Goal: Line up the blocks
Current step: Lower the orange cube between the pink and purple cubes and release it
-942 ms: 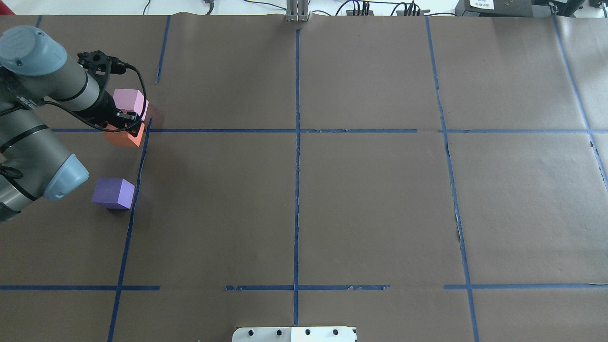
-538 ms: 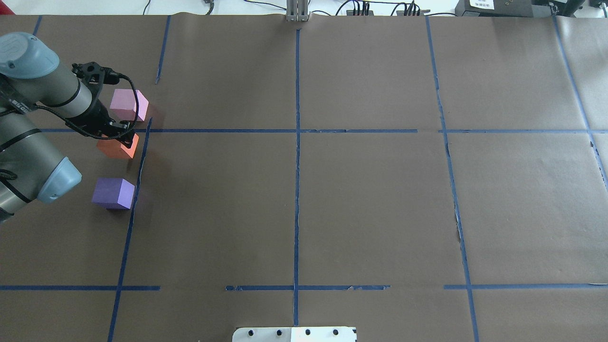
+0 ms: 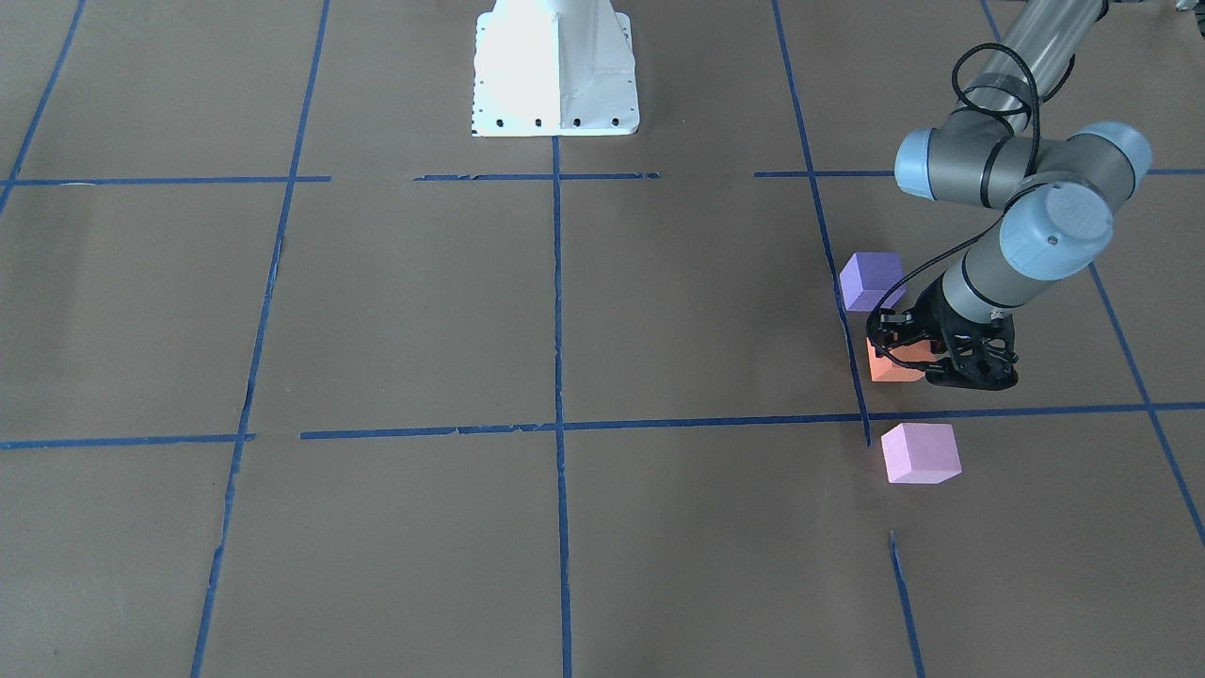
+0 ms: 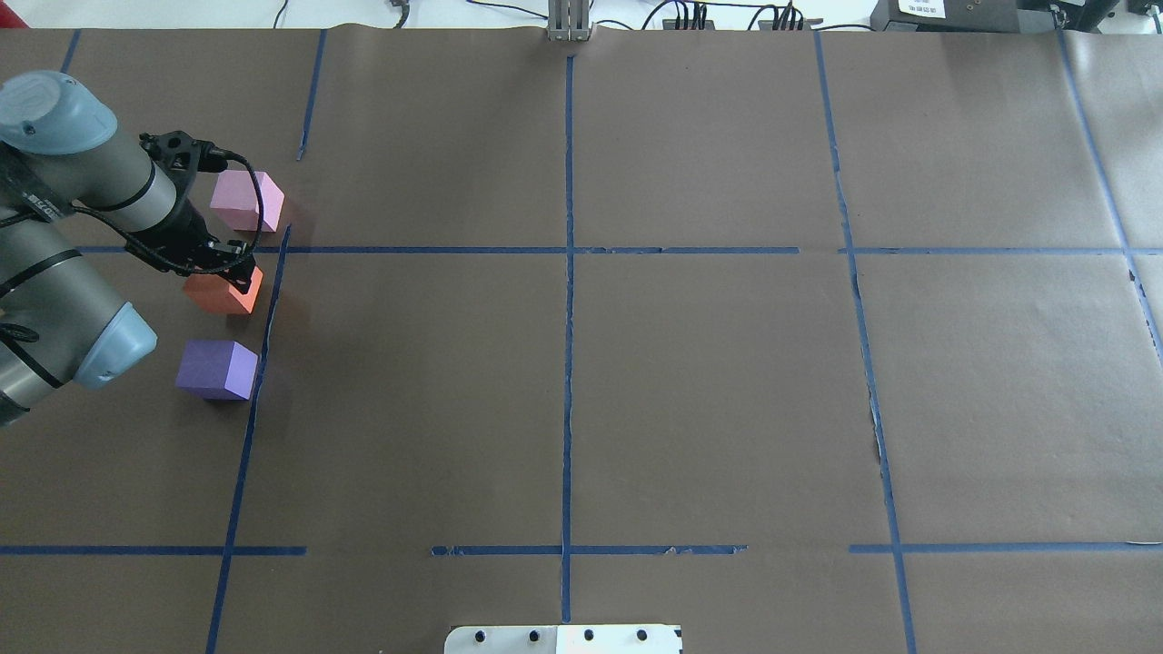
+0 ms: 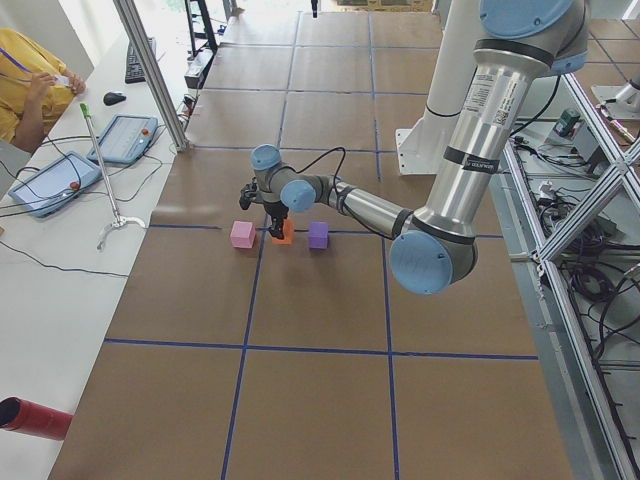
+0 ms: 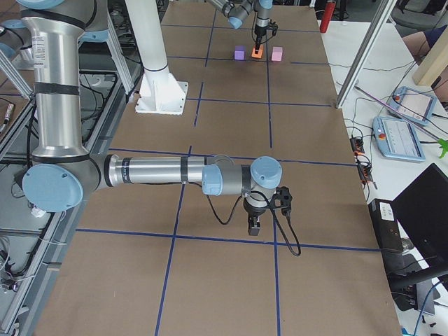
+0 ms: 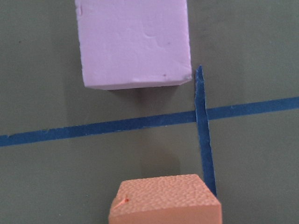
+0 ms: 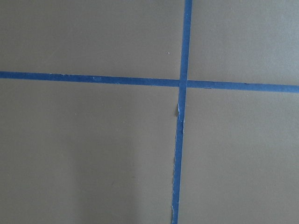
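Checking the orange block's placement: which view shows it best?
Overhead exterior: the orange block shows its top and one side, with only its far edge under the left hand. Front-facing: the hand hides most of it. Left wrist: close, but cropped at the bottom. Side views: tiny. Right wrist: not in view.

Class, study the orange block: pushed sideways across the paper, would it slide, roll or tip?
The orange block probably slides rather than rolls: it is a flat-faced cube. Its pitted matte top suggests light foam, which may drag slightly on the paper.
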{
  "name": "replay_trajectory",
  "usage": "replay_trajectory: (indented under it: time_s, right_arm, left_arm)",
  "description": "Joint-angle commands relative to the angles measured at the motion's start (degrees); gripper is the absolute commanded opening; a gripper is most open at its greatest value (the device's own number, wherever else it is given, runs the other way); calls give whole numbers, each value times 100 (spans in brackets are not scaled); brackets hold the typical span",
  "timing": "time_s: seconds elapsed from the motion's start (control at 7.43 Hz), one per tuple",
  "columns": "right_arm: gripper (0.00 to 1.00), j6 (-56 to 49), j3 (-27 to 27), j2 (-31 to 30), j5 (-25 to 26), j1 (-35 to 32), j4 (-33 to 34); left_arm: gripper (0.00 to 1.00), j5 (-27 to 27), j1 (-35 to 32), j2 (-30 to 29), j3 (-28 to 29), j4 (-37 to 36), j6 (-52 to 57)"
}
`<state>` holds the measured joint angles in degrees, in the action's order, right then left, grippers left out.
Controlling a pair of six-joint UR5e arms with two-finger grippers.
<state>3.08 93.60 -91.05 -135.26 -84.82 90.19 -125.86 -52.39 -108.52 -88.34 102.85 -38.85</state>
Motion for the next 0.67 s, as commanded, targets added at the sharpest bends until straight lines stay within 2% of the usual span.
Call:
replay_trajectory:
  time_s: [0.0,0.54]
  right_arm:
    - [100,0,0,0,0,0,8]
    - [100,0,0,0,-9,0,8]
  left_arm:
    - [27,-18,-8,-64,79,16,0]
    - [29,-53,-8,-73,247,173,-9]
